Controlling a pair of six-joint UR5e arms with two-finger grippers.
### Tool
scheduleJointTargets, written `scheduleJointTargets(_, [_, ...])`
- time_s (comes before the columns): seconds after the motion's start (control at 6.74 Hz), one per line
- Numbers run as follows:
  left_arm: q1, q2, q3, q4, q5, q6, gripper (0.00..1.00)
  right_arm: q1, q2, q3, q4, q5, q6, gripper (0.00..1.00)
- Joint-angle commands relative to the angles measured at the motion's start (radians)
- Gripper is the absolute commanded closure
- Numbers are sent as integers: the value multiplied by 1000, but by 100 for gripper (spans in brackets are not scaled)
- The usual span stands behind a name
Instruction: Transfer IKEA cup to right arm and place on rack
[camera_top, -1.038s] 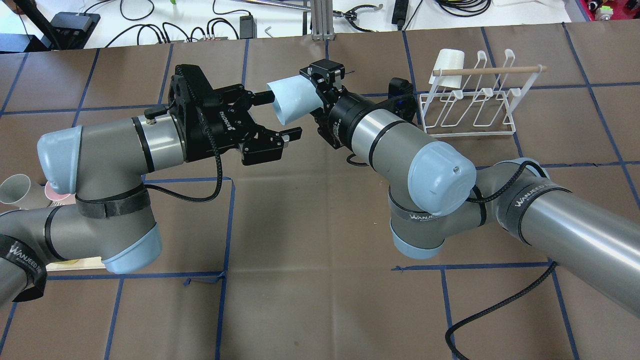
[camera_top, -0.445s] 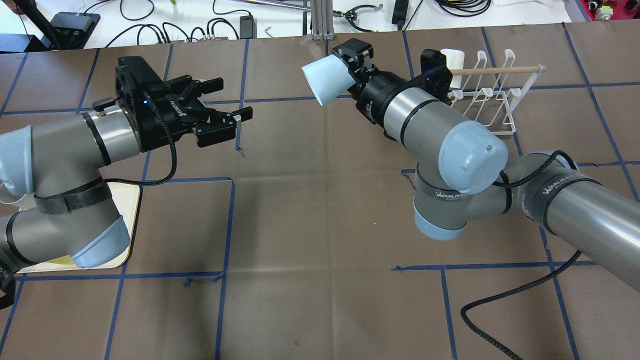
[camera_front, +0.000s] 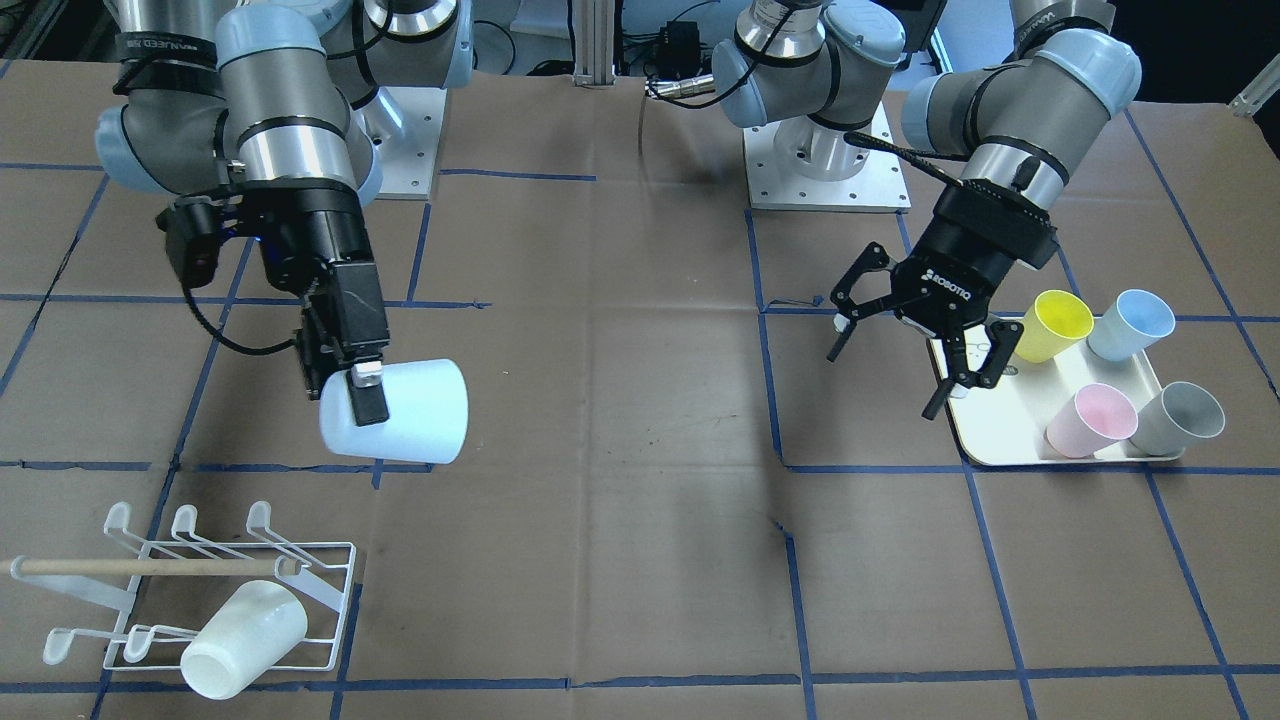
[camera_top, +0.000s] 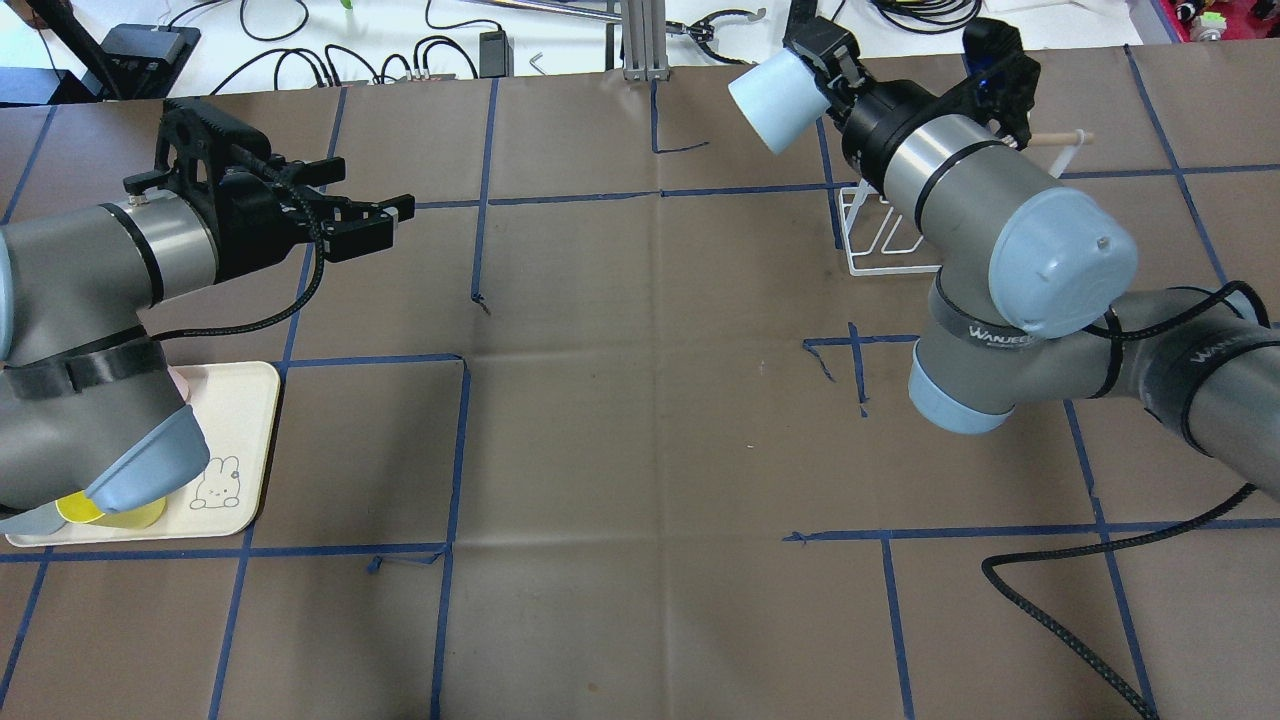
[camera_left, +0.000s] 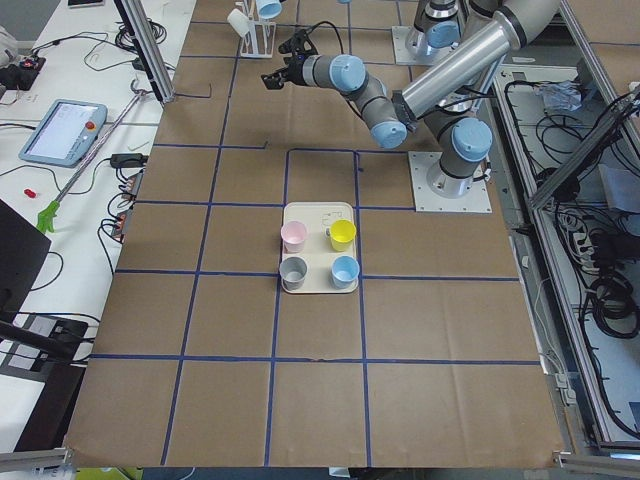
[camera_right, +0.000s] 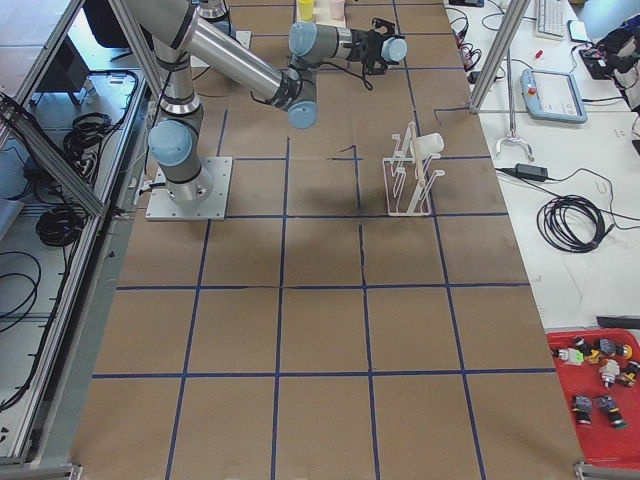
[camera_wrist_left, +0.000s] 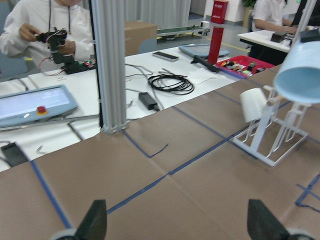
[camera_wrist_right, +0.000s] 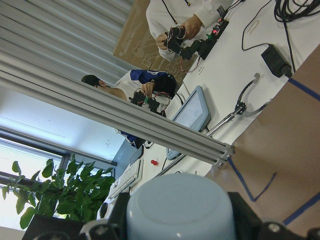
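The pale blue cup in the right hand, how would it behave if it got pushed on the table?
On its side it would probably roll in an arc: the pale blue cup is round and tapered. It looks stiff, undented where the right hand pinches its base end. It is likely light, since it is held out sideways.

I see the brown worktop (camera_front: 620, 400), gridded with blue tape (camera_front: 870, 467), carrying a white rack (camera_front: 150, 567) and a cream tray (camera_front: 1010, 432), well apart.
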Motion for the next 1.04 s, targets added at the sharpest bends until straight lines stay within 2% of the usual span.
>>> scheduleJointTargets(0.0, [-5,-32,184,-345,152,-2,1,-152,-4,-7,0,3,-274,78])
scheduleJointTargets(0.15, [-35,-51,291,-543,261,-2,1,-196,7,-24,3,39,-434,85])
scheduleJointTargets(0.3, [-96,-70,399,-700,404,-25,1,-258,19,-53,4,40,-579,85])
scheduleJointTargets(0.44, [-165,-101,498,-819,536,-161,1,-297,47,-75,28,43,-697,85])
scheduleJointTargets(0.59, [-230,-118,580,-960,631,-326,1,-325,112,-111,30,44,-830,85])
scheduleJointTargets(0.89, [-273,-68,642,-1207,742,-482,1,-337,217,-206,27,30,-960,85])
